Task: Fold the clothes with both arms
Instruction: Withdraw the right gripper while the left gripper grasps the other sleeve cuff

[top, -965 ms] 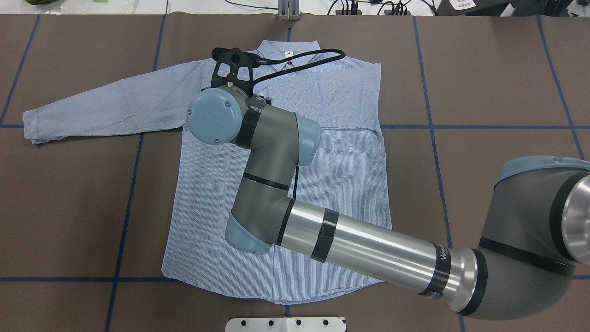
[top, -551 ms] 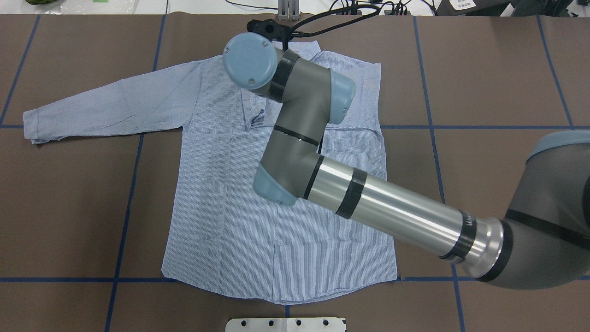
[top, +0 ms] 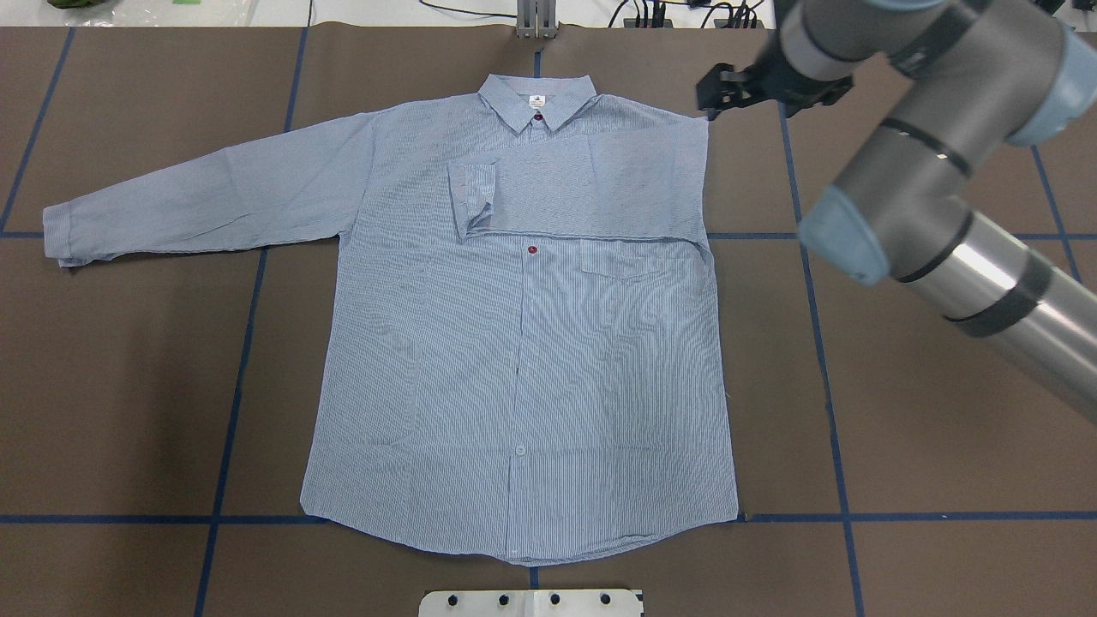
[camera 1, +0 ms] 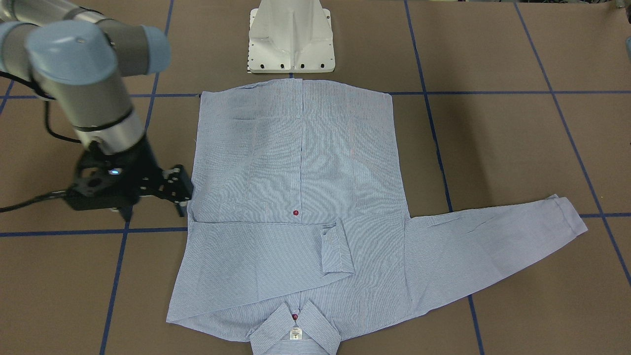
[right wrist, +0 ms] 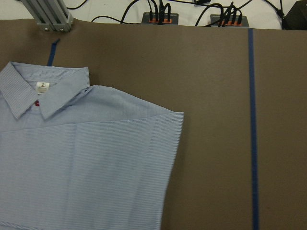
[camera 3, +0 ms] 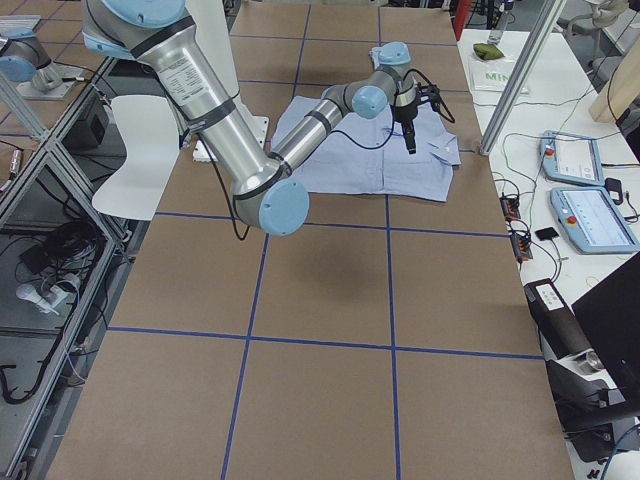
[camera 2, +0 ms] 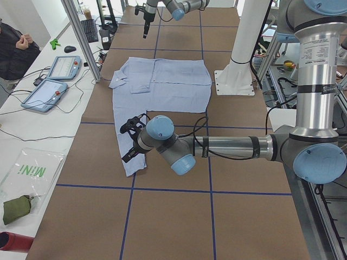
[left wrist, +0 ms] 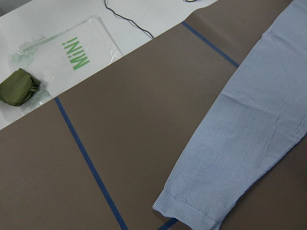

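Striped button-up shirt [top: 531, 360] lies flat, front up, mid-bench [top: 900, 428], collar [top: 536, 98] on the far side from the robot base and hem on the near side. Its right sleeve [top: 591, 184] is folded in across the chest, with the cuff [top: 471, 193] just past the placket. The left sleeve [top: 206, 197] is stretched straight out to the robot's left. The right hand [top: 718, 92] is off the cloth, just beside the shirt's right shoulder corner and over bare bench. Its jaws look parted with nothing between them, so it reads as released. The left hand [camera 2: 130, 153] shows only in the left side view, held high, out past the cuff end of the left sleeve. Its jaws are parted. The left wrist view shows that sleeve's cuff end flat on the bench, with no fingers in frame.
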Controlling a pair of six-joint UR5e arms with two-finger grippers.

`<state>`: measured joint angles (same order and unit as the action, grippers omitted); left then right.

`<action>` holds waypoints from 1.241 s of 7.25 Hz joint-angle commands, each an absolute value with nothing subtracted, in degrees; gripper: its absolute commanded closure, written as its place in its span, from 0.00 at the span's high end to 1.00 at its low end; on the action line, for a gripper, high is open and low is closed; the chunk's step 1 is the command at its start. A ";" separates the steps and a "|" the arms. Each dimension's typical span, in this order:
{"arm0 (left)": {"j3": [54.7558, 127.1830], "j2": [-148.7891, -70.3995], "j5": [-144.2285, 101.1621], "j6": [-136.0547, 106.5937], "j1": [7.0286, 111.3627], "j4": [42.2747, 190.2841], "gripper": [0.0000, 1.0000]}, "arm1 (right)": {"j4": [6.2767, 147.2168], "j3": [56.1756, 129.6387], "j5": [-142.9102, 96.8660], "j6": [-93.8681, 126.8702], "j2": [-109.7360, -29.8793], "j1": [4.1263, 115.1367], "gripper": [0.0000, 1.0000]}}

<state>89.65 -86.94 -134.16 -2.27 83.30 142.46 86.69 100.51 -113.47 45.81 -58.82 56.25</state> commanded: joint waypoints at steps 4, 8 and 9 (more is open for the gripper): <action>77.53 -87.89 -116.93 -32.46 67.01 167.07 1.00 | 86.22 101.43 -128.49 11.19 -77.49 77.33 1.00; 64.09 -91.23 -112.61 -43.32 64.16 181.38 1.00 | 79.89 101.51 -130.78 10.55 -81.83 79.72 1.00; 62.68 -91.67 -112.15 -46.81 63.90 183.15 0.93 | 79.81 101.60 -130.96 10.55 -81.91 79.72 1.00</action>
